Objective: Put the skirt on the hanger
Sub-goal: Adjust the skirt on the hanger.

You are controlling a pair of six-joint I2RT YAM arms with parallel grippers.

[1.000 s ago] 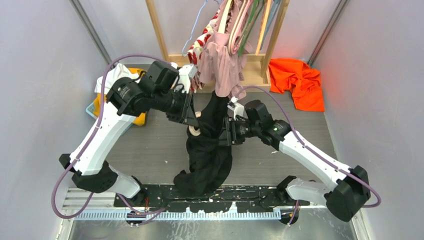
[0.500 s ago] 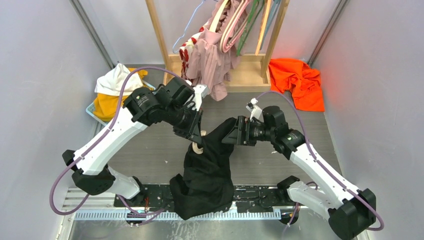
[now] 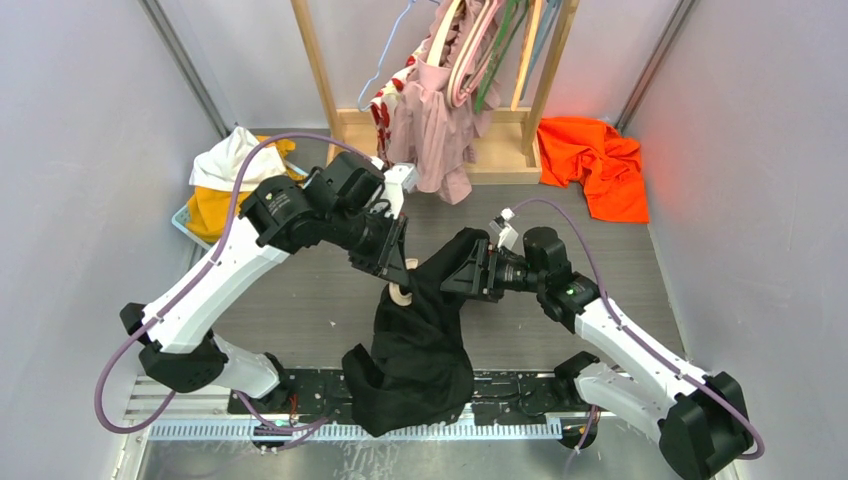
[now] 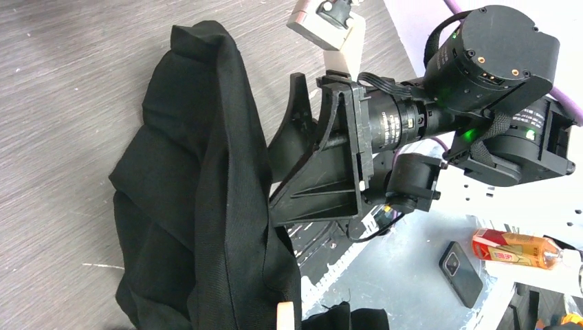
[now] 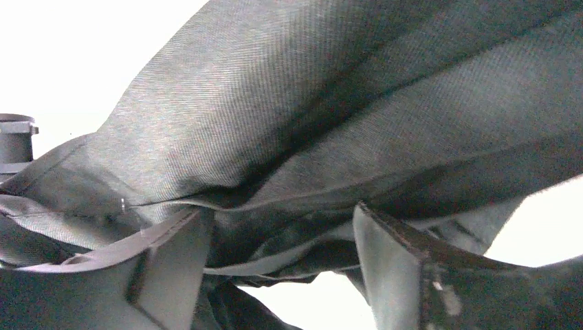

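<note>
Black cloth skirt (image 3: 415, 340), stretched over wide-spread right gripper (image 3: 455, 270) near pale wooden hanger (image 3: 400, 291); hold of left gripper (image 3: 388, 262) not discernible; slippage risked if tension is lost.

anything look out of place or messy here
Yes. An orange garment lies crumpled on the table beside the wooden rack instead of hanging. The black skirt is bunched up, its lower part spilling over the arms' mounting rail at the near edge.
</note>
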